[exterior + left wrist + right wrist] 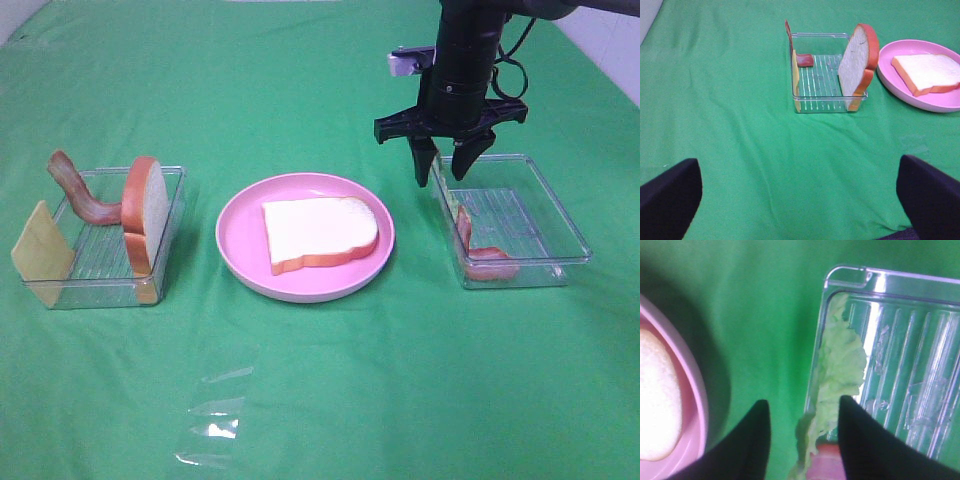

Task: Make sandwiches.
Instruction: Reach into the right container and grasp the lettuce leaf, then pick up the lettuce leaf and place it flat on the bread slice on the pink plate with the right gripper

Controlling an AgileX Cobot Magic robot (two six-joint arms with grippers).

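The lettuce (840,365) is seen between the fingers of the right gripper (802,405). Its long axis runs away from them along the plate-side wall of the clear tray (920,340), found at the right of the exterior frame. The jaws are half parted about leaf and wall, and nothing is seen clamped. The left gripper (800,190) is spread wide, empty and well apart. The bread slice (320,232) is laid on the pink plate (240,240) at centre.

Pink plate (240,240), left tray (100,257), right tray (535,212), green cloth (420,400)
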